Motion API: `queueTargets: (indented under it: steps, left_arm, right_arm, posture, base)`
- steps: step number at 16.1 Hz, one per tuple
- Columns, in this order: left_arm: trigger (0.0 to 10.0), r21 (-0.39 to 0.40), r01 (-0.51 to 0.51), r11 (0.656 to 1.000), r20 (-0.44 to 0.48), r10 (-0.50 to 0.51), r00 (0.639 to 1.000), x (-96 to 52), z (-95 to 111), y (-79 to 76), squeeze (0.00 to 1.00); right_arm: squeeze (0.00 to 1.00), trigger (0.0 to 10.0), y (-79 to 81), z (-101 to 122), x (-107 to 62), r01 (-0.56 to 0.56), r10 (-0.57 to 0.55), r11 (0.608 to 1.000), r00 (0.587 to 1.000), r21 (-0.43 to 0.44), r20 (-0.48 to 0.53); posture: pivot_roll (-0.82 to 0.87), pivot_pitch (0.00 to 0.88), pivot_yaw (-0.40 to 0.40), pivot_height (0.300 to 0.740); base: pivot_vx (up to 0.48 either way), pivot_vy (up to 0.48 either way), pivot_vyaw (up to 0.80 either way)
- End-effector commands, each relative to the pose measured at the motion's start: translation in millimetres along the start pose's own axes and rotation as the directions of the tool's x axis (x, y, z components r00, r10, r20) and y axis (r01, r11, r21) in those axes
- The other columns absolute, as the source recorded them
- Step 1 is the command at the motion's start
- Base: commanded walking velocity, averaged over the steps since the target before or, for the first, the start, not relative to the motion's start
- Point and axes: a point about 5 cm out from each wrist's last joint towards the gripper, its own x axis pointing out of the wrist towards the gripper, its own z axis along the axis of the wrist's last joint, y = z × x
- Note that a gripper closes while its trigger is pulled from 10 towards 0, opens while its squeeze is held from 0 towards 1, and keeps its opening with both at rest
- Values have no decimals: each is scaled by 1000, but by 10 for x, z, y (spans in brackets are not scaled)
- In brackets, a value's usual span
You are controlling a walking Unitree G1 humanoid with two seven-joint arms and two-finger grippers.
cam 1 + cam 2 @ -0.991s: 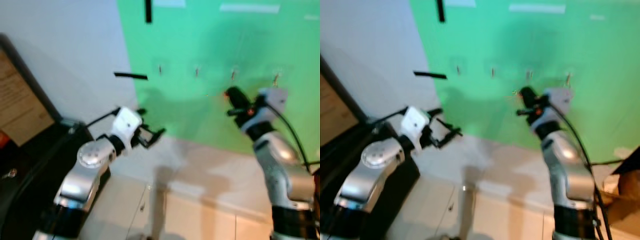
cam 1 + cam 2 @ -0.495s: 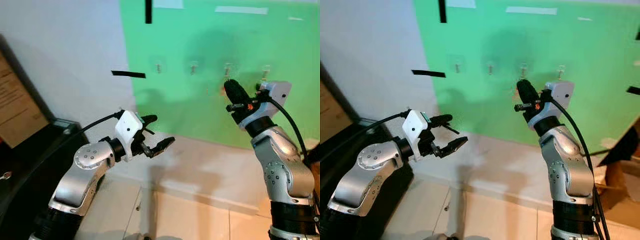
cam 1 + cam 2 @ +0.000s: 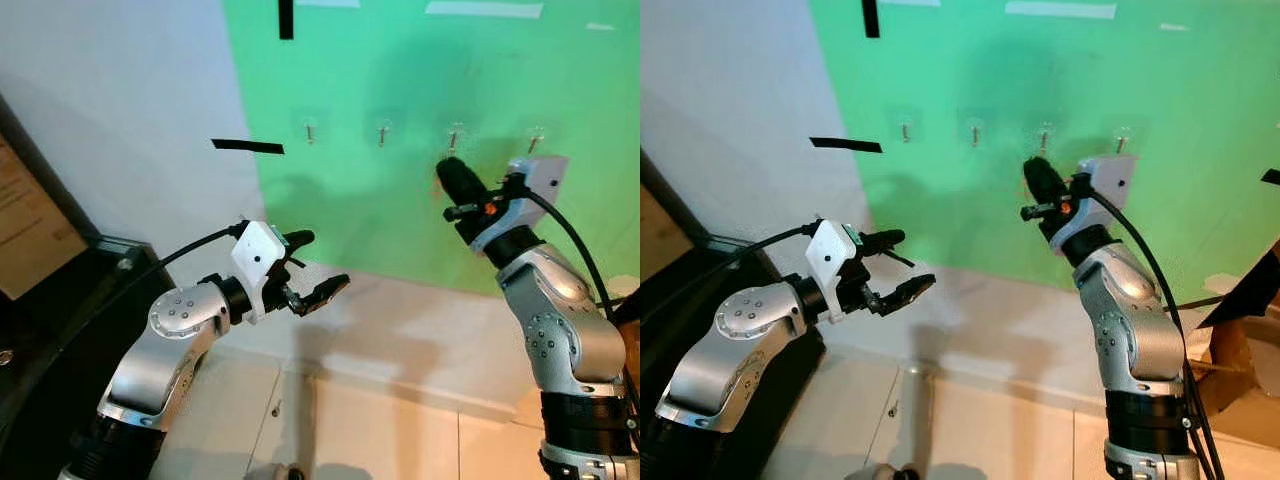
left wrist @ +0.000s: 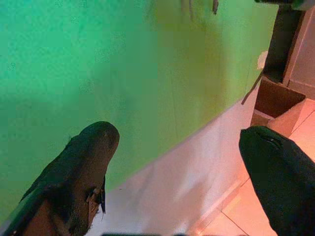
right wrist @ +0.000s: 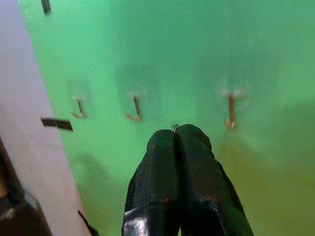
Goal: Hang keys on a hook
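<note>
Several small metal hooks sit in a row on the green wall: hook one (image 3: 309, 131), hook two (image 3: 381, 133), hook three (image 3: 453, 137) and hook four (image 3: 532, 140). My right gripper (image 3: 450, 173) is raised just below the third hook and close to the wall, its fingers shut. In the right wrist view the right gripper (image 5: 175, 132) points between two hooks (image 5: 134, 109) (image 5: 230, 110). A tiny pale sliver pokes out at its tips; I cannot tell what it is. My left gripper (image 3: 322, 262) is held out lower to the left, open and holding nothing.
Black tape strips (image 3: 247, 147) (image 3: 286, 18) mark the wall at the upper left. Dark furniture (image 3: 60, 310) stands at the left. A cardboard box (image 3: 1240, 350) sits by the wall at the right. A pale baseboard (image 3: 400, 340) and tiled floor lie below.
The view was blurred a second ago and has steadied and shifted slightly. My right gripper has edged a little left and up, under the third hook. The left arm has barely moved.
</note>
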Motion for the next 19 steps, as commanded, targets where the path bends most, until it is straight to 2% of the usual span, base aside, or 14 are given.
queueTargets:
  steps: [1,4,10,19]
  left_arm:
    - [10000,23,5,1000,-2,-5,1000,0,39,-3,0]
    - [10000,26,12,1000,-4,-12,1000,4,44,-5,0]
    - [10000,24,26,999,9,-26,1000,17,75,-13,0]
    - [10000,16,35,999,12,-36,999,33,74,-33,0]
  right_arm:
    - [0,10000,56,33,62,-41,41,999,999,-13,-6]
    - [0,10000,44,56,94,-33,33,999,999,-18,4]
    - [0,10000,-65,99,154,52,-51,999,998,-1,27]
    - [0,10000,-263,110,270,223,-226,971,974,87,21]
  posture:
    - [-82,0,76,740]
    - [-84,0,81,740]
    - [-82,0,77,740]
    - [-81,0,74,740]
  base:
    - [0,0,0]
    - [0,0,0]
    - [0,0,0]
    - [0,0,0]
